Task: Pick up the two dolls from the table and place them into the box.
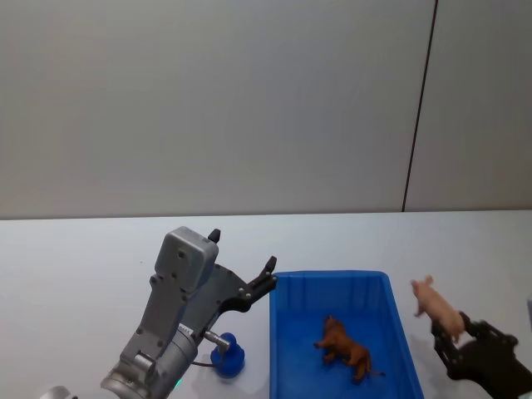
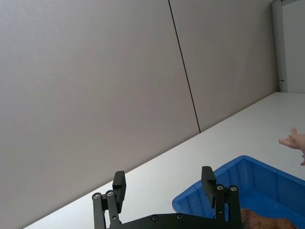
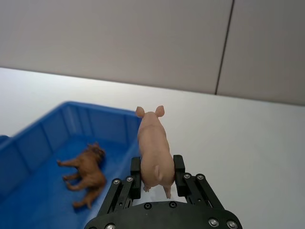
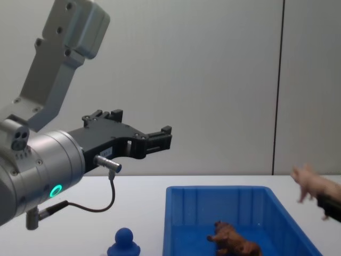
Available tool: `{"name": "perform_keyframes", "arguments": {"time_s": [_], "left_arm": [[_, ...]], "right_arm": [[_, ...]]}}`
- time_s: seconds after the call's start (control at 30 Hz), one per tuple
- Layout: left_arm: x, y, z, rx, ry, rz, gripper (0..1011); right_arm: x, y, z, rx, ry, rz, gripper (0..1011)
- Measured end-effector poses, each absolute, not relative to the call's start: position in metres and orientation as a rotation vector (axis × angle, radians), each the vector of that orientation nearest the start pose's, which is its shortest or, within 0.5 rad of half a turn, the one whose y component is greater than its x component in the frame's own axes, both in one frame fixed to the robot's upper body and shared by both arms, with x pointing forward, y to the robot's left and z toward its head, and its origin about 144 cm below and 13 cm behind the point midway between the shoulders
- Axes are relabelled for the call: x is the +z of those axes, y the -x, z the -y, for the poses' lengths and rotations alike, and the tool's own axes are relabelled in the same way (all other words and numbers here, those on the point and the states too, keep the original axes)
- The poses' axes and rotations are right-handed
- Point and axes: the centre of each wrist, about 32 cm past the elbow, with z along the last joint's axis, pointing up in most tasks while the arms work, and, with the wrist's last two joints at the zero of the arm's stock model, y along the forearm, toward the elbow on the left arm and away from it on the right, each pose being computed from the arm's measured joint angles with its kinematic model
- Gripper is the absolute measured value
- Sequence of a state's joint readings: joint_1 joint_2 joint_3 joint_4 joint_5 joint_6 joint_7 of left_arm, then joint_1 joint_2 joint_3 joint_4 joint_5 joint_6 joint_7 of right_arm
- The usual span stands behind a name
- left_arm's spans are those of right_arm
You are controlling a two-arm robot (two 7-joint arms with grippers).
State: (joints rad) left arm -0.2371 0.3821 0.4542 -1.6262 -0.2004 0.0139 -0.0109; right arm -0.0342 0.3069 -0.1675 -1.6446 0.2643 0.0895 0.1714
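Nearest the robot, the right gripper [image 3: 157, 168] is seen closed on the pink pig [image 3: 153, 143], which is pinched at its hindquarters only, with the body and head projecting forward past the fingers. With so little of the toy clamped, it could be pivoted or shaken loose by a quick swing. The pig is carried in the air just beside the right wall of the blue box [image 1: 332, 291], and it is judged not yet to be over the opening. If the fingers are opened here, the pig could be dropped onto the table [image 1: 75, 274] or bounced off the rim. The brown animal [image 1: 345, 347] is found lying inside the box already. On the other side, the blue figurine [image 1: 227, 356] is left standing on the table close under the left arm, so it could be knocked over if that arm is lowered carelessly. Farther off, the left gripper [image 2: 163, 179] is held raised near the box's far left corner, spread wide and empty.
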Motion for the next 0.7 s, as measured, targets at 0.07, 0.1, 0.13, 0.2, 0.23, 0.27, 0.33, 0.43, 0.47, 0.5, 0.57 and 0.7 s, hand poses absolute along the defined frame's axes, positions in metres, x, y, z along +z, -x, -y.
{"name": "perform_keyframes", "arguments": {"time_s": [0.07,0.1,0.13,0.2,0.23,0.27,0.33,0.43,0.47,0.5,0.57,0.7], "left_arm": [[1.204,-0.492,-0.198,1.124,-0.061,0.268,1001],[1.204,-0.492,-0.198,1.124,-0.061,0.268,1001],[1.204,-0.492,-0.198,1.124,-0.061,0.268,1001],[1.204,-0.492,-0.198,1.124,-0.061,0.268,1001],[1.204,-0.492,-0.198,1.124,-0.061,0.268,1001],[1.204,-0.492,-0.198,1.124,-0.061,0.267,1001],[1.204,-0.492,-0.198,1.124,-0.061,0.268,1001],[1.204,-0.492,-0.198,1.124,-0.061,0.268,1001],[1.204,-0.492,-0.198,1.124,-0.061,0.268,1002],[1.204,-0.492,-0.198,1.124,-0.061,0.268,1001],[1.204,-0.492,-0.198,1.124,-0.061,0.268,1002],[1.204,-0.492,-0.198,1.124,-0.061,0.268,1002]], "right_arm": [[1.154,-0.447,0.256,-1.203,0.09,-0.046,381],[1.155,-0.448,0.255,-1.193,0.085,-0.042,381],[1.158,-0.449,0.253,-1.184,0.077,-0.038,381],[1.162,-0.452,0.249,-1.158,0.062,-0.031,381],[1.165,-0.455,0.246,-1.141,0.054,-0.028,381],[1.167,-0.456,0.244,-1.132,0.052,-0.028,381],[1.171,-0.46,0.238,-1.102,0.045,-0.028,381],[1.174,-0.463,0.233,-1.08,0.043,-0.032,381],[1.175,-0.466,0.229,-1.067,0.043,-0.036,381],[1.176,-0.467,0.227,-1.06,0.043,-0.038,381],[1.177,-0.47,0.223,-1.043,0.047,-0.044,381],[1.178,-0.476,0.216,-1.022,0.052,-0.052,446]]}}
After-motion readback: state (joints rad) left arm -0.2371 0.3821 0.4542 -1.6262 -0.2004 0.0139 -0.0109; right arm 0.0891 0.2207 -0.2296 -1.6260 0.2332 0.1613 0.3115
